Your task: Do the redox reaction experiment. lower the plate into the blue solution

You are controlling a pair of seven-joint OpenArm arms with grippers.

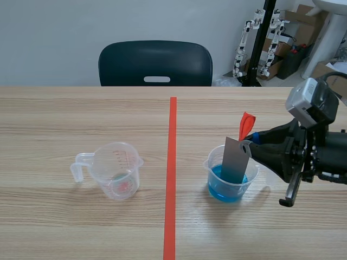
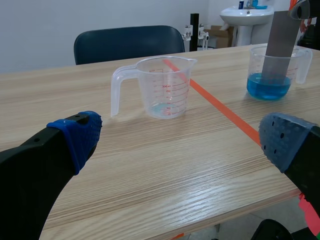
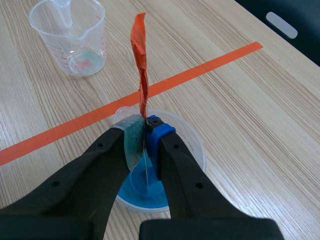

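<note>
Right gripper point(image 3: 145, 129), level, tight on upright plate point(image 1: 236, 160) in blue solution point(image 1: 218, 190).

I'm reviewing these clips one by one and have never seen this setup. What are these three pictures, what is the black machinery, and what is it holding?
It is a robot with two black arms, each ending in a two-fingered gripper. The scene view looks across the table from between the arms; the other two come from cameras on each wrist. The right gripper is shut on a grey plate bearing an orange-red tag, holding it down into a clear cup of blue solution; its lower end is below the liquid's surface. The left gripper is open, holding nothing. A second, nearly empty measuring cup stands across the orange tape line.
</note>
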